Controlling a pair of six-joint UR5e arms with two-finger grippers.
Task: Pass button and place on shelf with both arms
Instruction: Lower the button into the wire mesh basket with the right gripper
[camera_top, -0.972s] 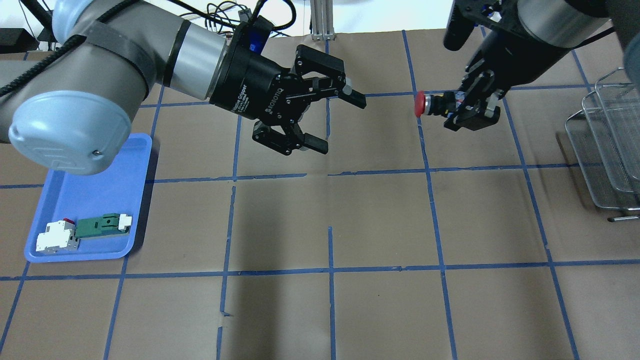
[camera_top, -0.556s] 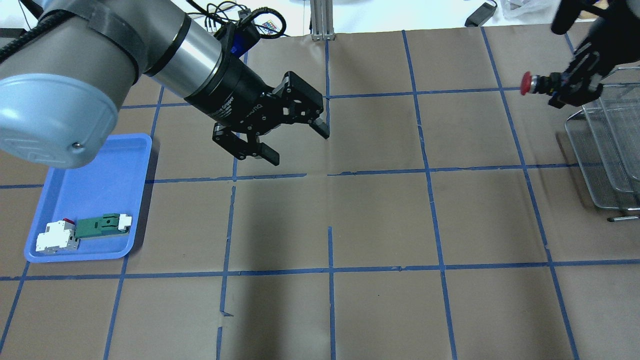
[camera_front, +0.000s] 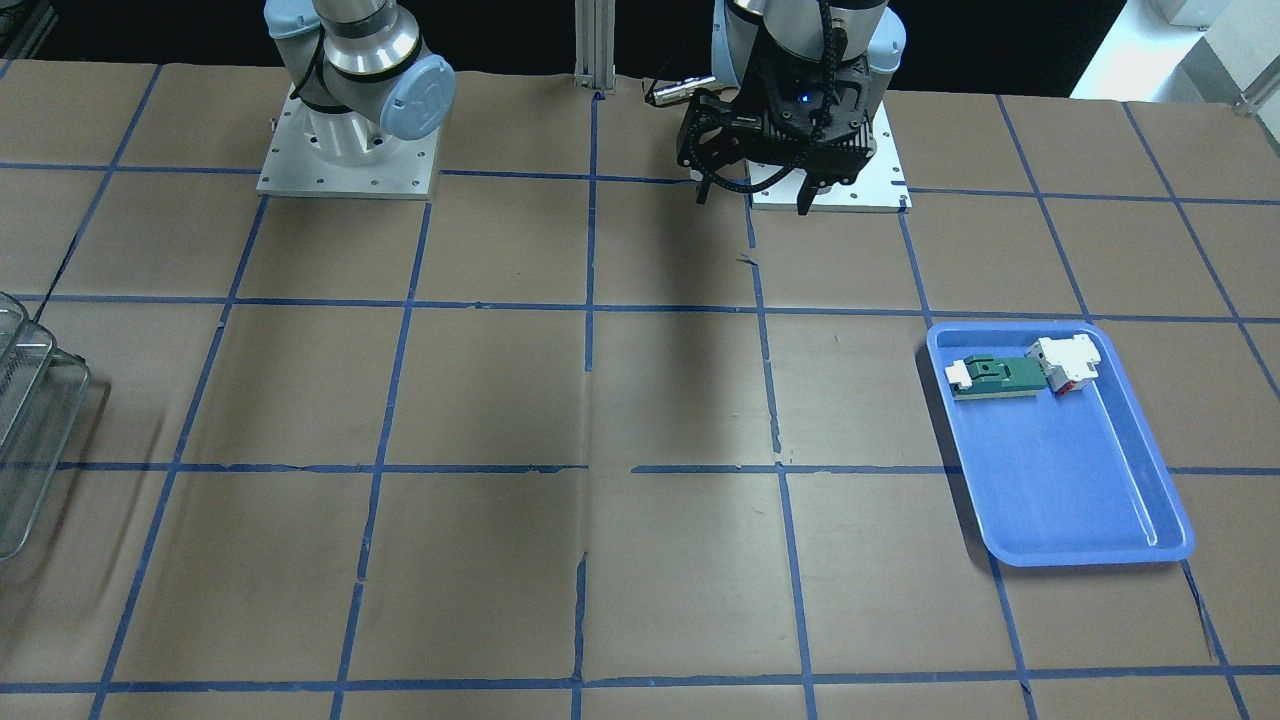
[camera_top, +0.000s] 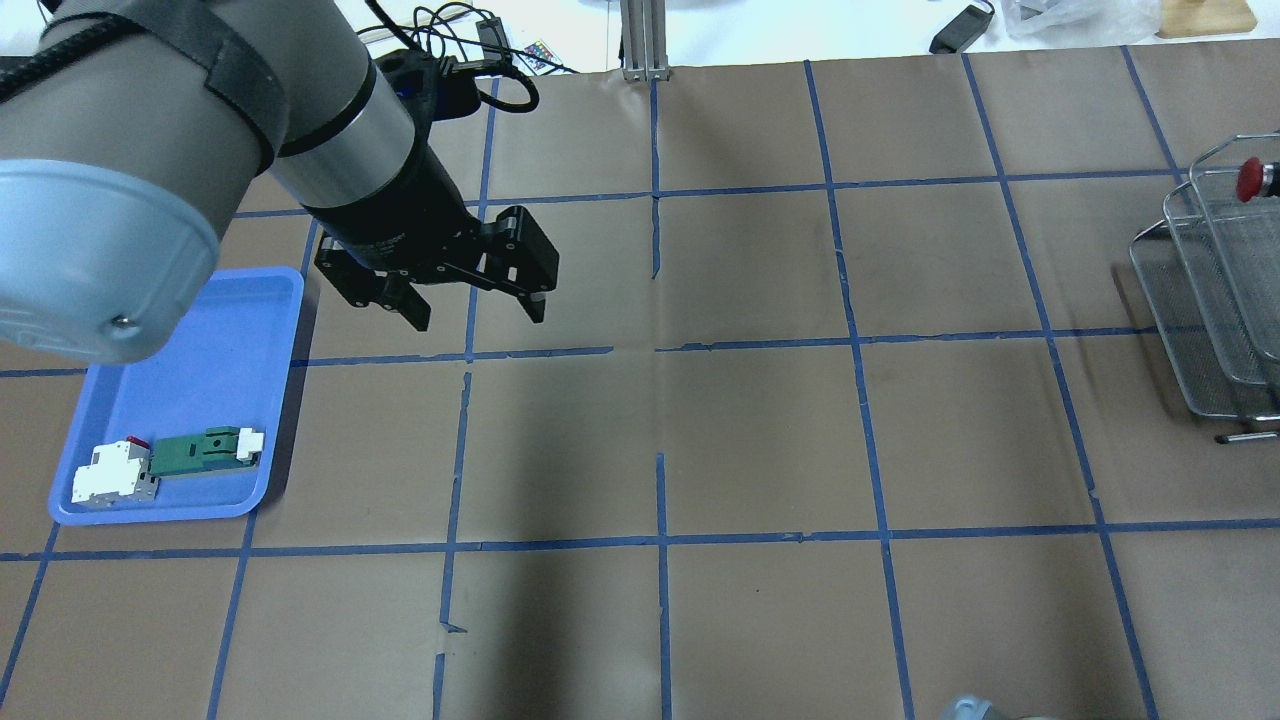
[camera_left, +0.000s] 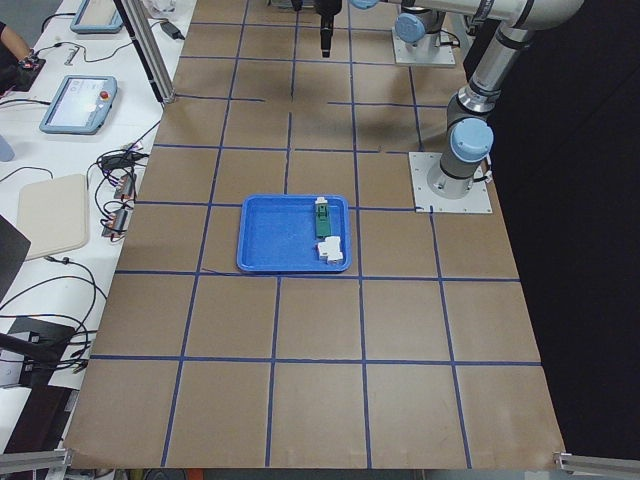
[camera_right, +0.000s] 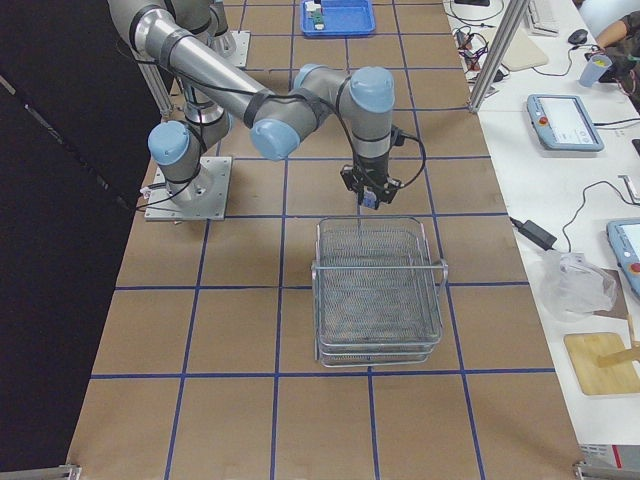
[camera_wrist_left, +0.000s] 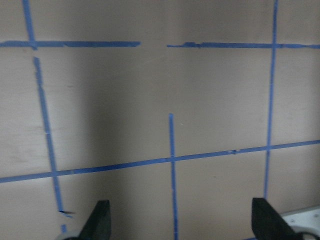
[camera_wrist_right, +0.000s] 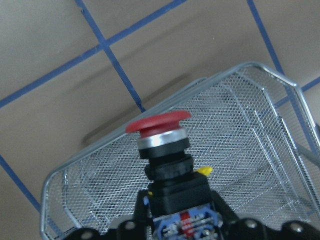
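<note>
The button (camera_wrist_right: 159, 131) has a red cap, black barrel and grey-blue base. My right gripper (camera_wrist_right: 182, 224) is shut on its base and holds it cap-forward over the edge of the wire-mesh shelf (camera_wrist_right: 250, 145). In the overhead view only the button's red cap (camera_top: 1247, 180) shows, at the right edge above the shelf (camera_top: 1200, 340). In the exterior right view the right gripper (camera_right: 366, 198) hangs over the shelf's (camera_right: 378, 290) robot-side rim. My left gripper (camera_top: 478, 312) is open and empty above the table, right of the blue tray; it also shows in the front-facing view (camera_front: 752, 202).
A blue tray (camera_top: 200, 380) at the left holds a green-and-white flat part (camera_top: 205, 448) and a white-and-red block (camera_top: 112, 472). The shelf (camera_front: 45, 420) stands at the table's far right end. Brown paper with blue tape lines covers the table.
My right gripper has carried the button to the right, from mid-table to over the shelf. My left gripper has drawn back to the left toward the tray and stayed open.
</note>
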